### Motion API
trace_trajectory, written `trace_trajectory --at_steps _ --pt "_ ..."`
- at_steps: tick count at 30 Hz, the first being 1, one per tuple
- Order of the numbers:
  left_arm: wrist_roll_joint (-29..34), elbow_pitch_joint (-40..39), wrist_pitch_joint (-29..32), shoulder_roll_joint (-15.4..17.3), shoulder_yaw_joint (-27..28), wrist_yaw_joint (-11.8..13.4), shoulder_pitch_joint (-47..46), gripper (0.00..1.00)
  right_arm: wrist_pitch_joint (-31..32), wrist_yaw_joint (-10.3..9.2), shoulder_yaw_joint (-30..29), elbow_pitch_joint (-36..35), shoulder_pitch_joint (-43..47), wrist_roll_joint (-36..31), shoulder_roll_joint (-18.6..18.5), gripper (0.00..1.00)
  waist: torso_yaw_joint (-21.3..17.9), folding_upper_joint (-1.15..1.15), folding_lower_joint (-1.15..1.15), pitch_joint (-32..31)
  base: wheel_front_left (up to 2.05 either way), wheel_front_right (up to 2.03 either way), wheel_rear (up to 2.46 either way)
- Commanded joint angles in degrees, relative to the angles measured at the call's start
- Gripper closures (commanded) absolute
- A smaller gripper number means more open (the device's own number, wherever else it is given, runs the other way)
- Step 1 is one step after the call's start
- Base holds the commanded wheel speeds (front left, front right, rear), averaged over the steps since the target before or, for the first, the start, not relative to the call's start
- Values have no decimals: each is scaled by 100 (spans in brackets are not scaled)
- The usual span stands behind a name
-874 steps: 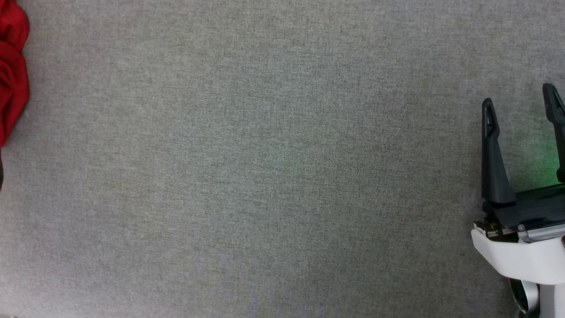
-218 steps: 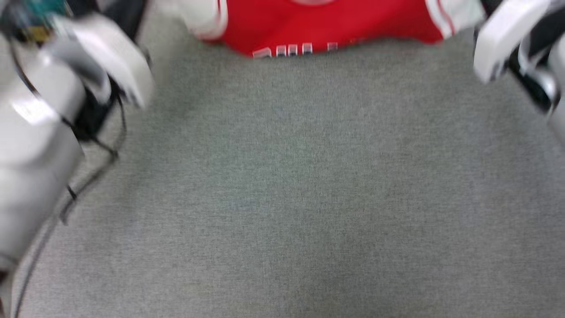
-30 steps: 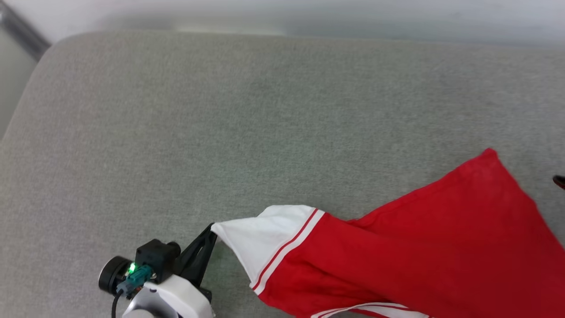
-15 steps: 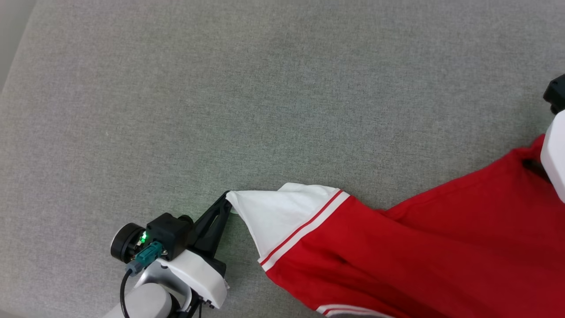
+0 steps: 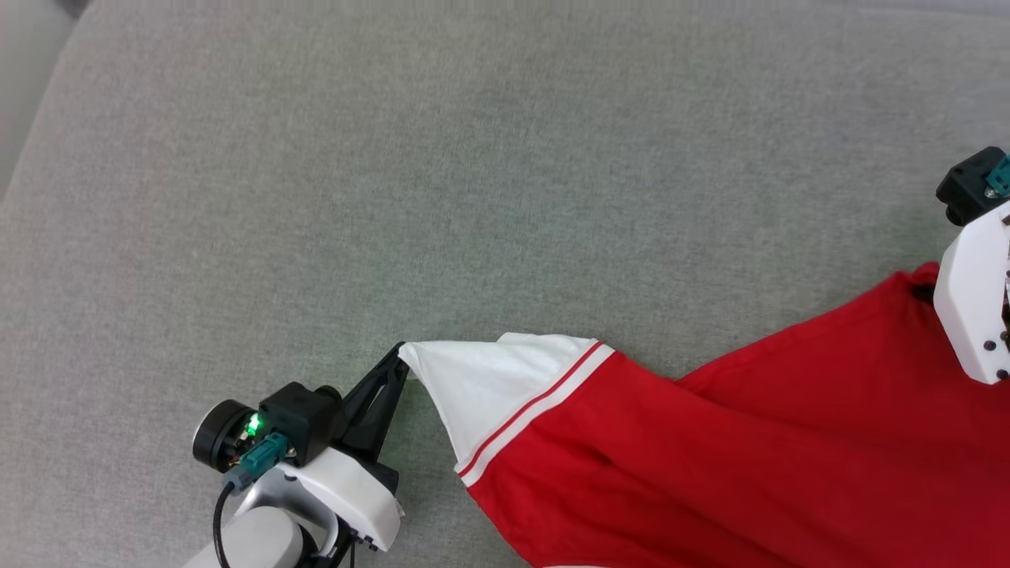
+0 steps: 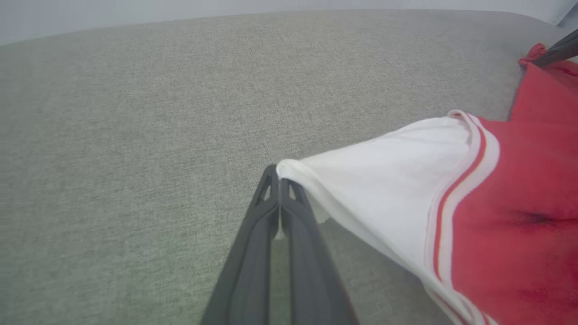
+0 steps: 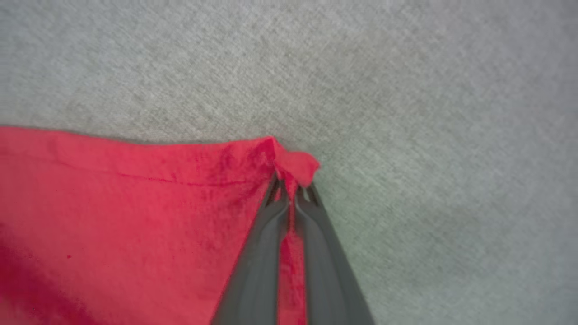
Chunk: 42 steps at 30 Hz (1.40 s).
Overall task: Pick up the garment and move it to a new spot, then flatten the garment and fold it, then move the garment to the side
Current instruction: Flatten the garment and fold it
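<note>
The left gripper (image 6: 276,180) was pinched shut on the very tip of the white sleeve (image 6: 384,180) of the garment (image 5: 710,457). Its two dark fingers were pressed flat together and the cloth corner was caught at their ends. The sleeve was drawn out into a taut point there and appeared to be lifted a little off the grey fabric surface (image 5: 394,181) just beside the fingers. Behind that gripper, at the near left of the head view, a green light (image 5: 252,424) glowed on the dark wrist camera block. The right gripper (image 7: 289,187) was likewise closed, its fingertips nipping a small bunched red corner (image 7: 295,164) along the garment's stitched hem. In the head view that grip sat at the far right edge, mostly hidden behind the arm's white wrist housing (image 5: 974,308), and lay farther away than the left gripper. Between the two grips the garment stretched as a broad red sheet, running from the white sleeve near the middle out to the right and down past the near edge of the view. A red-and-white striped trim (image 5: 536,410) crossed where the sleeve met the red body, and shallow creases ran across the red cloth. The grey surface extended bare to the far side, and its rounded corner was visible at the far left.
</note>
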Motion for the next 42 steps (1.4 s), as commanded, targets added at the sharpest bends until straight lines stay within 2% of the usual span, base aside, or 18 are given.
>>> trace_trajectory --at_steps 1,10,13,17,22,28,35,42 --pt "47 -11 -15 21 42 -15 60 100 -114 4 30 55 -52 100 25 100 -97 0 -1 -244 0 0 0" --pt "293 -311 131 281 121 34 -359 100 -1116 4 -20 -259 -371 194 -142 100 -426 0 -1 -985 0 0 0" --pt "367 -504 225 373 216 11 -717 100 -1494 4 -137 -324 -456 129 -200 100 -541 0 -1 -1081 0 0 0" --pt "517 -729 420 469 312 -93 -1356 100 -1945 4 -462 -326 -667 11 -90 100 -707 0 -1 -1100 0 0 0" --pt "614 -825 696 502 479 -281 -2355 100 -2469 4 -978 -238 -1060 -329 274 100 -911 0 -1 -949 0 0 0" --pt "611 -609 959 404 760 -522 -3725 100 -2710 4 -1387 -118 -1816 -951 845 100 -1132 0 -1 -574 0 0 0" --pt "658 171 1147 159 945 -944 -5603 100 -2835 4 -1734 371 -3168 -1605 1420 100 -1182 0 -1 71 0 0 0" --pt "769 1145 1073 -55 1075 -1202 -7380 100 -3129 4 -1866 1163 -4549 -2093 1820 100 -1214 0 -1 619 0 0 0"
